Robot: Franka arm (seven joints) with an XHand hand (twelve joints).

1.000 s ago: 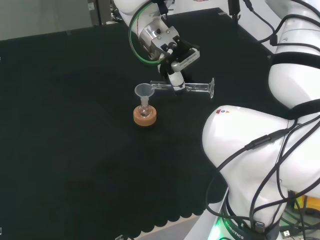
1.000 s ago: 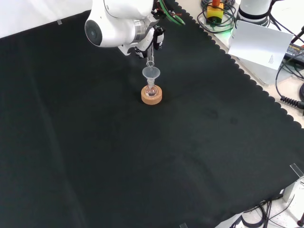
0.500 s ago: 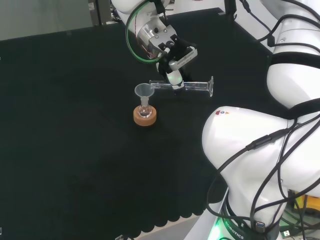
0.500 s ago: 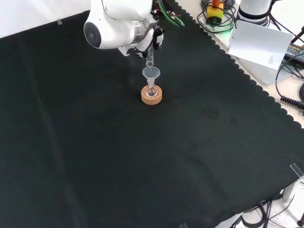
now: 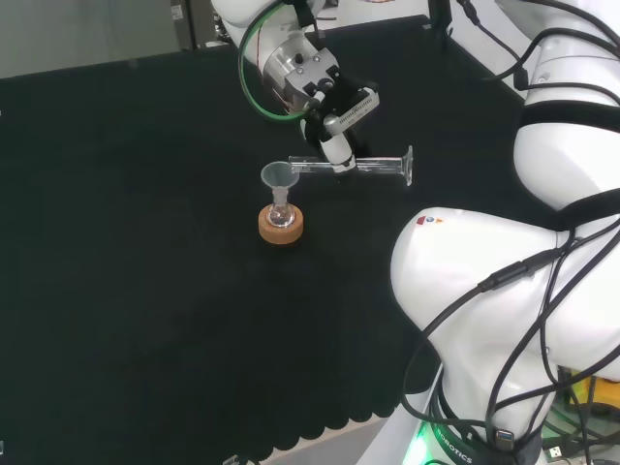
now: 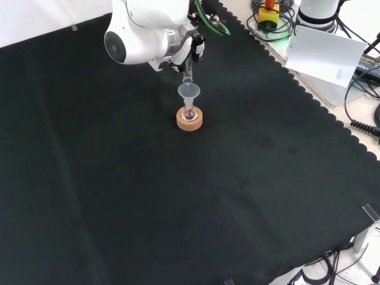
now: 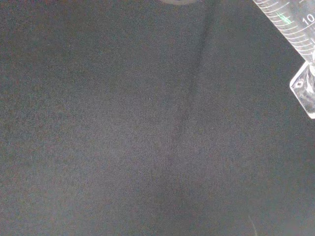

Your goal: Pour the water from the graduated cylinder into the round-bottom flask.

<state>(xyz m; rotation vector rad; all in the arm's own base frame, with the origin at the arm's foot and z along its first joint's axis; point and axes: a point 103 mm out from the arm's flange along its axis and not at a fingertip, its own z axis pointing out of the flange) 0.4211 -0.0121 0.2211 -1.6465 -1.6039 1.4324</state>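
Hand (image 5: 334,121) pinches graduated cylinder (image 5: 373,165) approx. level, mouth over funnel (image 5: 279,175) on flask (image 5: 281,215) below-left. Wrist view: cylinder's scale marks, foot.

The head view looks from behind and above the arm over the black-clothed desk (image 5: 145,291). The front view looks down from opposite, sharing that desk (image 6: 178,208). The wrist view sits close above the cloth.
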